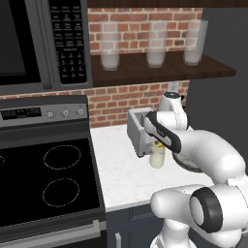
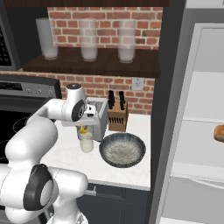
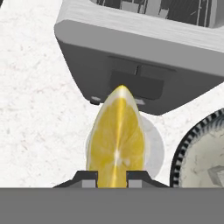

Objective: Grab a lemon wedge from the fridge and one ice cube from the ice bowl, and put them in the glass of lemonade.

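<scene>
While pinched, lemon wedge (image 3: pixel 116 140) bright yellow, pointed

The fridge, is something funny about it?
Yes: the fridge stands wide open with nobody reaching in, and an orange-brown lump sits on its shelf. On the counter nothing is spilled or tipped.

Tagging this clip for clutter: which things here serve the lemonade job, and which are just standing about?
Job:
- lemon wedge, held in the shut jaws
- glass of lemonade, directly below it
- ice bowl
- fridge, open

Standing about:
- toaster
- knife block
- frosted glasses on the shelf
- stove
- microwave
</scene>
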You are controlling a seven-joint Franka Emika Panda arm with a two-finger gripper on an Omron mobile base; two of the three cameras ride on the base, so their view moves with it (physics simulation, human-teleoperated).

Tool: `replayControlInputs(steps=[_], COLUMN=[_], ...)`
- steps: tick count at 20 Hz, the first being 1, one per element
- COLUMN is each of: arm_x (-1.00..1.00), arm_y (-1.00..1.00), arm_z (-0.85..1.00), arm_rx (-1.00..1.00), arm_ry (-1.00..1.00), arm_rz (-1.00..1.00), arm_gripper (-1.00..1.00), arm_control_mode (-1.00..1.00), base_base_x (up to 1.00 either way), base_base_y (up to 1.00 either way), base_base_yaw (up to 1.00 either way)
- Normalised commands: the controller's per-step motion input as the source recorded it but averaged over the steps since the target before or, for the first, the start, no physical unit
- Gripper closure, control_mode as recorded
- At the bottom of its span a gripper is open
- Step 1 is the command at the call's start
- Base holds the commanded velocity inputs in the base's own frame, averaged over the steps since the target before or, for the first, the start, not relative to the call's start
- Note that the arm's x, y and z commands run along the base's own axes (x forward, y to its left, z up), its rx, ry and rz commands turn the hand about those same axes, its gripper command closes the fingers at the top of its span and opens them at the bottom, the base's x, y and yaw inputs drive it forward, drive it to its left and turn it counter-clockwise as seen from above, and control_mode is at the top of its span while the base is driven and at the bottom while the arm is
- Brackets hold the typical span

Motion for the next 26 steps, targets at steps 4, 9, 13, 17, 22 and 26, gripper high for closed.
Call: replayControlInputs(steps=[4, 9, 13, 17, 22, 26], arm_x=[0.05, 0.06, 0.0, 0.0, 0.0, 0.0], arm_y=[-0.03, -0.1, 0.0, 0.02, 0.13, 0.0], arm_z=[0.02, 0.0, 0.0, -0.01, -0.02, -0.14], arm_rx=[0.0, 0.0, 0.0, 0.0, 0.0, 0.0], arm_ry=[0.0, 0.0, 0.0, 0.0, 0.0, 0.0], arm_rz=[0.0, 0.0, 0.0, 0.0, 0.0, 0.0], arm_gripper=[1.0, 1.0, 1.0, 1.0, 1.0, 1.0], arm_control_mode=[-1.0, -1.0, -1.0, -1.0, -1.0, -1.0], base_base_x=[0.0, 0.0, 0.0, 0.0, 0.0, 0.0], base_base_y=[0.0, 0.0, 0.0, 0.0, 0.0, 0.0], base_base_yaw=[0.0, 0.0, 0.0, 0.0, 0.0, 0.0])
